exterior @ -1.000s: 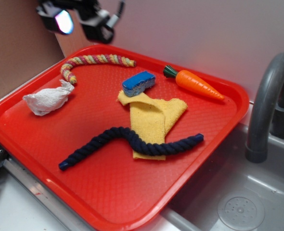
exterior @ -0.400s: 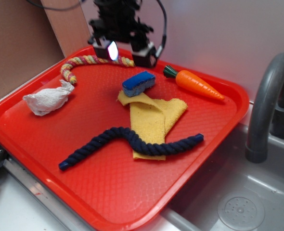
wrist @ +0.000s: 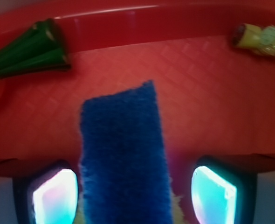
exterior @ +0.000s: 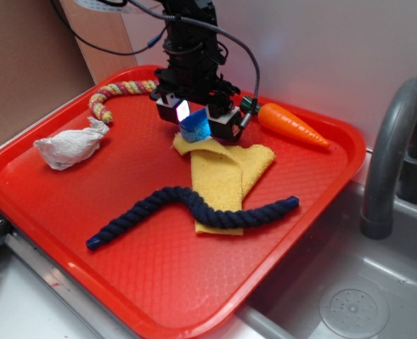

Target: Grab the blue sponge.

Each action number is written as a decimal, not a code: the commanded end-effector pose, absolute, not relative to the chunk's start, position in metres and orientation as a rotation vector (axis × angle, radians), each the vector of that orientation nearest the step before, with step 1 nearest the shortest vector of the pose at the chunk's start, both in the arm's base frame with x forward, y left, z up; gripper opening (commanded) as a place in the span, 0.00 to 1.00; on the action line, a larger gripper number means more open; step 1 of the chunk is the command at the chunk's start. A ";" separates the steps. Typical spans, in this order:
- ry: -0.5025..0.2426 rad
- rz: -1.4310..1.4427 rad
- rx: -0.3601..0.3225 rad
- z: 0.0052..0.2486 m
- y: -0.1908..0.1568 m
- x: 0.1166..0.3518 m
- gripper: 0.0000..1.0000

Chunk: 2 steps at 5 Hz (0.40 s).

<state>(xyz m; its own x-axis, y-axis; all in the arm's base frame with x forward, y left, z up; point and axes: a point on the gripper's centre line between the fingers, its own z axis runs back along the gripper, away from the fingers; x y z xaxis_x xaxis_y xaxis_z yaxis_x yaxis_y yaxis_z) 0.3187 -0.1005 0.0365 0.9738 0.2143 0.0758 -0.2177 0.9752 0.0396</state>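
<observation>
The blue sponge point(exterior: 194, 127) lies on the red tray point(exterior: 67, 205), partly on the yellow cloth point(exterior: 226, 176). My gripper point(exterior: 196, 117) is lowered straight over it, open, with one finger on each side of the sponge. In the wrist view the sponge's bright blue top point(wrist: 123, 158) fills the gap between the two glowing finger pads point(wrist: 56, 198); the left pad is close to it and the right pad stands a little apart. The arm hides only part of the sponge in the exterior view.
A toy carrot point(exterior: 290, 126) lies at the tray's back right, its green top point(wrist: 30, 49) in the wrist view. A dark navy rope point(exterior: 187, 208) crosses the cloth. A striped rope point(exterior: 116, 92) and a crumpled white wad point(exterior: 71, 147) lie at the left. A grey tap point(exterior: 396, 155) and sink stand right.
My gripper has moved from the tray's back left corner toward the right and front and come down around the blue sponge. The sponge and the other things have not moved.
</observation>
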 end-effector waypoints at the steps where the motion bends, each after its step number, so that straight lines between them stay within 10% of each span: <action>1: -0.101 0.178 0.067 0.052 -0.114 0.319 0.00; 2: -0.140 0.239 0.059 0.102 -0.101 0.309 0.00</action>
<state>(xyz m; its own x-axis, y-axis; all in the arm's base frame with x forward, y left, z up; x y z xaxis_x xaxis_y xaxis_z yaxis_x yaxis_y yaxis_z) 0.3017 -0.1035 0.0802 0.9737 0.2128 0.0819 -0.2192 0.9723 0.0804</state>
